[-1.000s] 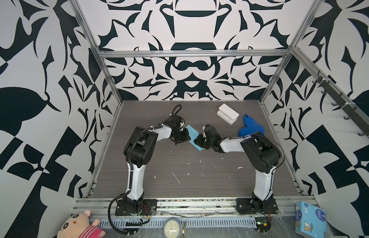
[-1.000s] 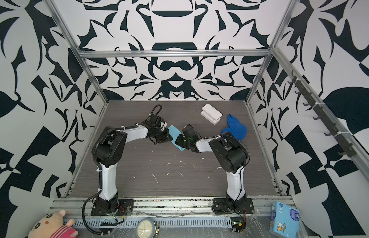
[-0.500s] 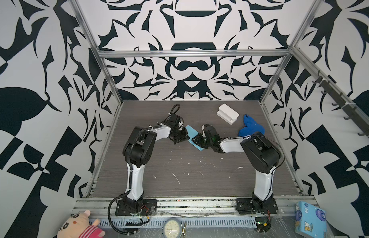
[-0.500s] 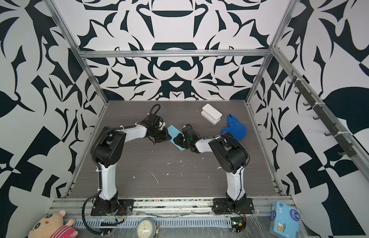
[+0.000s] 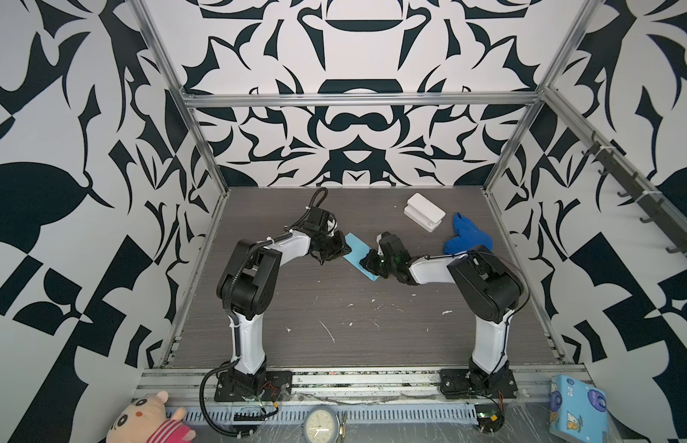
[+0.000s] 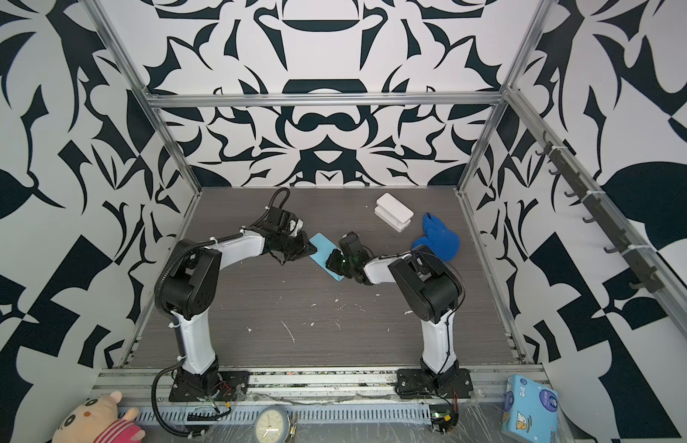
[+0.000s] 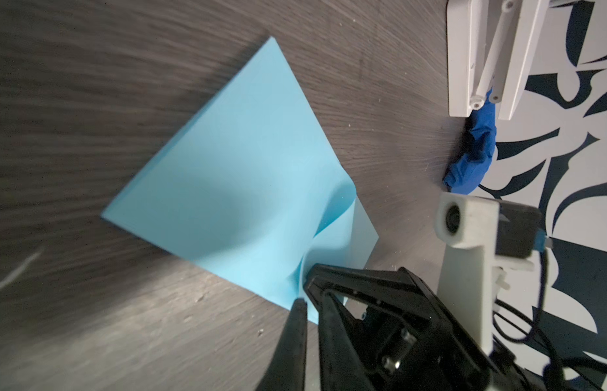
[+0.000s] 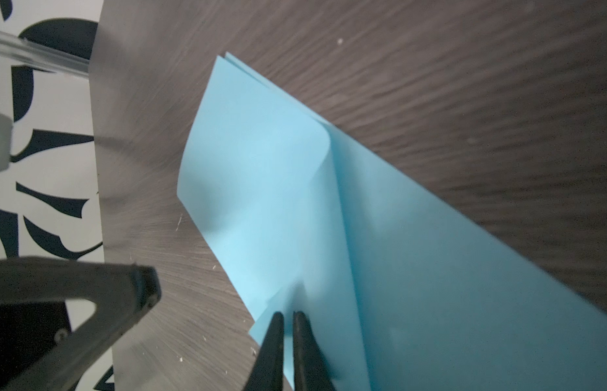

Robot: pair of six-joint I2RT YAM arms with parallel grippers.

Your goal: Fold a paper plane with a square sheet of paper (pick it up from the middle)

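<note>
A dark wood-grain table (image 5: 334, 326) is sitting inside black-and-white patterned walls (image 5: 85, 153). A white hinged case (image 5: 424, 212) is lying near the table's far edge. A royal-blue cloth lump (image 5: 467, 237) is resting on the table's far right side. White flecks (image 5: 328, 330) are dotting the table's near half. Past the table's near edge, a plush toy (image 5: 150, 420) is lying at left, a round clock (image 5: 322, 424) at middle and a printed light-blue box (image 5: 577, 408) at right.

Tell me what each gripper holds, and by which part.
The square sheet of paper, folded. The right gripper pinches its edge near a corner; the left gripper holds nothing, raised above the paper.
</note>
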